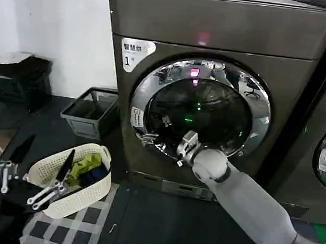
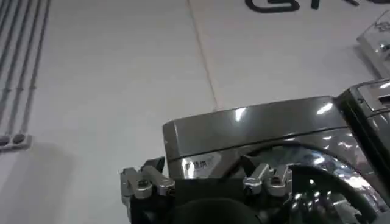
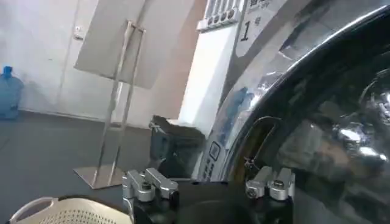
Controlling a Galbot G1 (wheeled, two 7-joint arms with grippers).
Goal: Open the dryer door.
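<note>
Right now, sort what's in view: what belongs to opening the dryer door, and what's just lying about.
Job:
- dryer door
- dryer
- right hand, at the door's lower rim

Lying about:
- white laundry basket with clothes
- grey crate
- neighbouring machine
- left hand, parked low

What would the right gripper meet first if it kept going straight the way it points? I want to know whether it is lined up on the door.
Most likely the dryer door: the right gripper points at the lower part of the chrome rim. Whether it touches yet is unclear.
</note>
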